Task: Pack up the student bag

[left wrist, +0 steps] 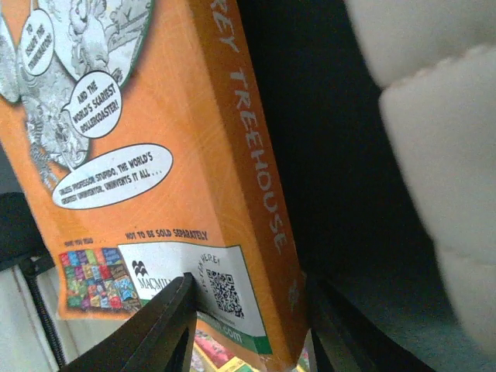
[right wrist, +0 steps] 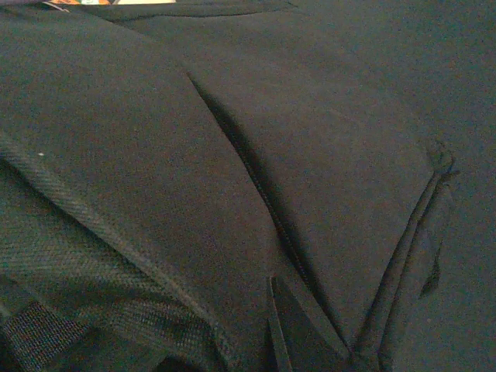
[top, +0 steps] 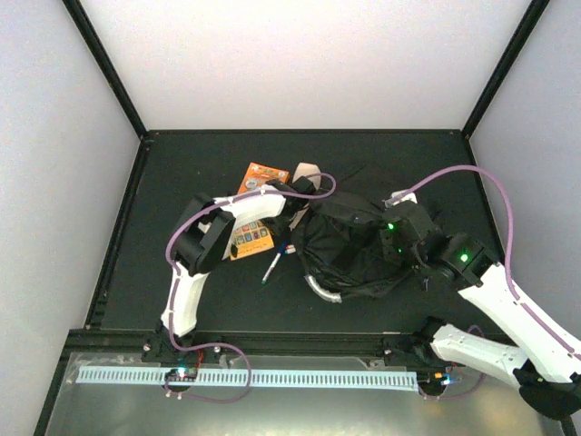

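Right gripper [top: 395, 234] is pinched shut on bag [top: 349, 241] cloth; bag lies mid-bench [top: 182, 291], right of centre. Pen [top: 270, 268] just left of it. Farther back, my left gripper [left wrist: 249, 285] clamps the orange book [left wrist: 155, 116] near its spine, beside bag's far-left side.

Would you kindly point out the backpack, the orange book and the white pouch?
backpack [top: 349, 247], top view, on its black fabric body.
orange book [left wrist: 155, 116], left wrist view, on its back cover.
white pouch [left wrist: 442, 194], left wrist view, on its padded side.
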Robot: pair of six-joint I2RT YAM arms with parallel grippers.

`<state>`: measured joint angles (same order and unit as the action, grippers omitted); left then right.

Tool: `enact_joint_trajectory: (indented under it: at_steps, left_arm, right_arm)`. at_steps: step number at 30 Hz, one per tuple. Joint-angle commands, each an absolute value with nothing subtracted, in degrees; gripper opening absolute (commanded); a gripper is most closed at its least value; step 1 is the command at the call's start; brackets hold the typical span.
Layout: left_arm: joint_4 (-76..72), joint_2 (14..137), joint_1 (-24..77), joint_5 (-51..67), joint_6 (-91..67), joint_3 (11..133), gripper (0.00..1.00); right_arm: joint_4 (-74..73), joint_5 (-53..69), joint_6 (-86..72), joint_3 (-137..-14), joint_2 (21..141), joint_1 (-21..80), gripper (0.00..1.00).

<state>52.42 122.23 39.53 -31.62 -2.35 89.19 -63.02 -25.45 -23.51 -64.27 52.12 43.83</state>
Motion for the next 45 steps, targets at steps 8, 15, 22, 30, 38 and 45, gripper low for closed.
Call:
enact_joint_trajectory:
  at_steps: [8, 15, 22, 30, 38, 45]
  left_arm:
    - [45.11, 110.77, 41.66, -42.06, -5.35, 84.38, 0.02]
    - [46.26, 102.82, 41.75, -43.39, -6.38, 85.05, 0.02]
    - [49.95, 94.24, 41.75, -43.13, -8.42, 86.35, 0.01]
    - [48.6, 79.86, 41.06, -30.72, -10.31, 83.79, 0.02]
    - [48.31, 64.0, 40.88, -18.77, -13.18, 75.36, 0.02]
    - [53.5, 51.86, 40.82, -4.75, -16.52, 70.34, 0.02]
  right_arm:
    - [-59.97, -25.78, -24.76, -67.12, 51.33, 43.49, 0.08]
    - [-59.79, -25.19, -24.49, -66.97, 51.41, 43.5, 0.08]
    - [-58.39, -24.87, -23.63, -67.19, 52.54, 43.51, 0.08]
    - [-55.04, -23.97, -21.51, -69.03, 56.91, 43.37, 0.08]
    - [-51.98, -23.69, -20.06, -72.98, 61.29, 42.15, 0.08]
    - [-50.7, -22.02, -20.04, -74.67, 64.31, 40.08, 0.08]
